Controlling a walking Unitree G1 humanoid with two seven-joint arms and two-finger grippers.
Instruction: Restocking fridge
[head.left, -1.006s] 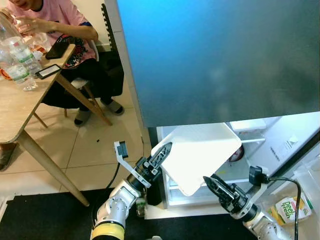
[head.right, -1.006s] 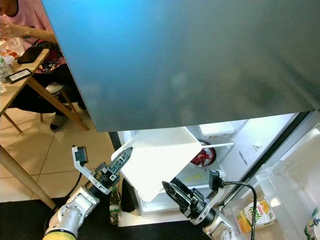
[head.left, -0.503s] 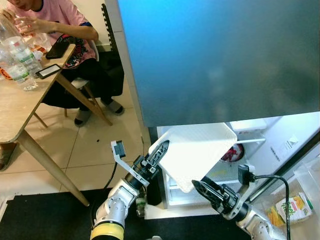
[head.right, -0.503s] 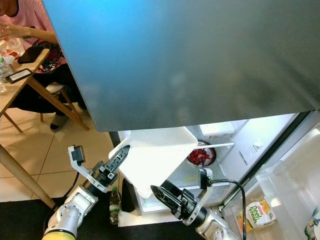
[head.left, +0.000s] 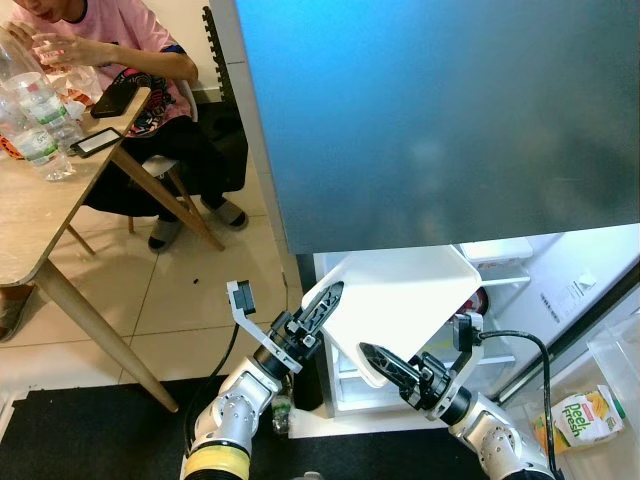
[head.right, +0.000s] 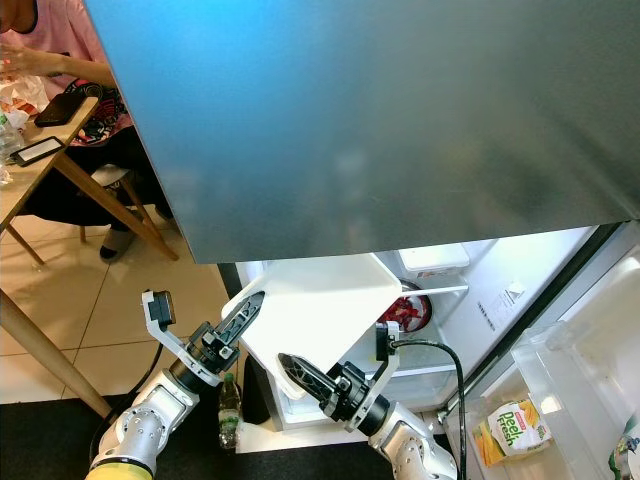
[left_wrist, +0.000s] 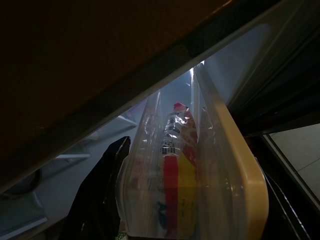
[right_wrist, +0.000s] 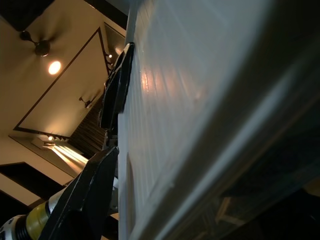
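Left gripper (head.left: 322, 305) pinches bin (head.left: 400, 305) edge – right gripper (head.left: 385, 362) props below, grip unclear. Tilt risks slipping out.

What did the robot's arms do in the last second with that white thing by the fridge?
The right end effector slid left along the bottom of the white tray, from its right corner to under its lower edge. The left end effector stayed pressed against the tray's left edge, and the tray itself barely moved, tilted in front of the open fridge. The person stayed at the table.
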